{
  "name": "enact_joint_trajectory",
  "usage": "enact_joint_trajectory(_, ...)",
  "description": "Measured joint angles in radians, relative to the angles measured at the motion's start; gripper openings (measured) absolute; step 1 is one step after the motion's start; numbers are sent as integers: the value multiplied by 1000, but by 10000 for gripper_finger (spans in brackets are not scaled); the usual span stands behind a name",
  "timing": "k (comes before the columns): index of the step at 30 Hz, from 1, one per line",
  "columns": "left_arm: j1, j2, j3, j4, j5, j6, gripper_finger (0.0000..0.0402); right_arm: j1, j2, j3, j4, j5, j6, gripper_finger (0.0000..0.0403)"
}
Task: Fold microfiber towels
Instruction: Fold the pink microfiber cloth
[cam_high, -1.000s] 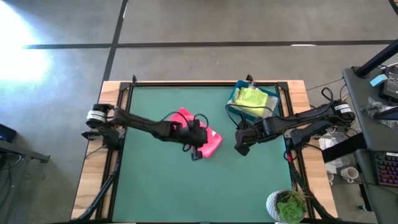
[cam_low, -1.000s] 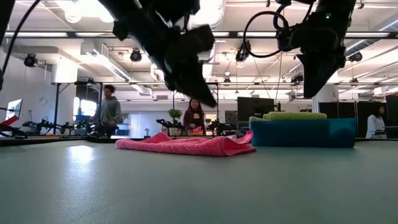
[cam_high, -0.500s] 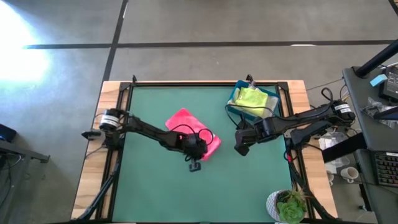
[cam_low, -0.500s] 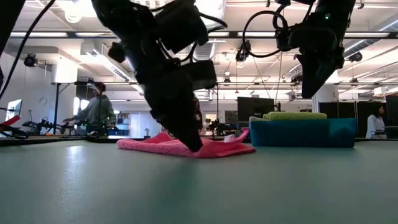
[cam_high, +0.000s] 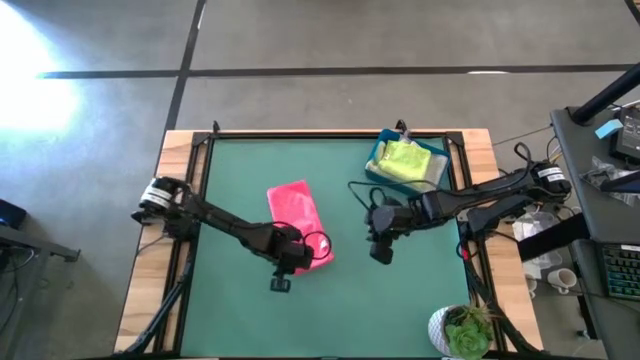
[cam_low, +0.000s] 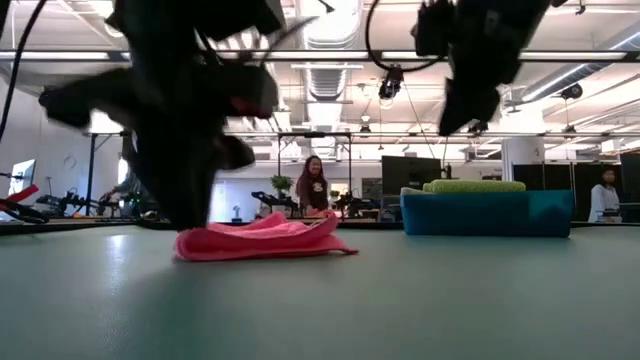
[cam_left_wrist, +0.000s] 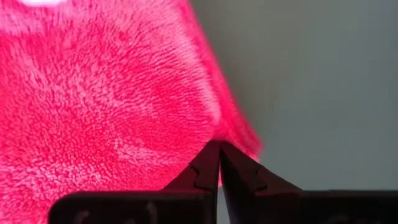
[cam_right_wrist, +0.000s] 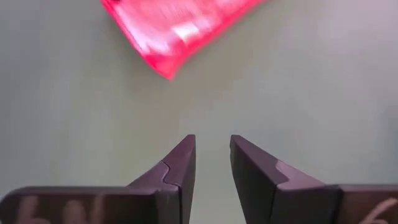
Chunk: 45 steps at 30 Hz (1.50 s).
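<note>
**Pink towel folded mid-desk, left tool pinched at its edge**

I see the hot pink towel (cam_high: 298, 222) lying folded on the green desk (cam_high: 235, 170), a little left of centre, with its long side running away from me. My left tool (cam_left_wrist: 219, 163) is down at the towel's near left corner; in the left wrist view its fingers are pressed together at the cloth's edge, and I cannot tell whether any fabric is caught between them. My right tool (cam_right_wrist: 212, 160) hovers above bare desk just right of the towel, its fingers a narrow gap apart and holding nothing. At the far right of the desk the blue bin (cam_high: 388, 170) holds a lime green towel (cam_high: 405, 159) on top.
</note>
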Motion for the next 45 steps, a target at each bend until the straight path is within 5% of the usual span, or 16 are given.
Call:
enact_joint_trajectory(11, -77, -139, -5, -206, -15, -53, 6, 1, 50, -3, 271, -129, -197, 115)
enact_joint_trajectory(23, -99, -132, -10, -112, -65, -50, 136, 1, 291, 79, 401, -163, -533, 127)
enact_joint_trajectory(31, -99, -54, -13, -49, -84, -46, 194, 1, 451, 227, 365, -163, -651, 127)
enact_joint_trajectory(45, -99, 23, -12, -18, -148, -54, 196, -7, 678, 383, 182, -145, -690, 128)
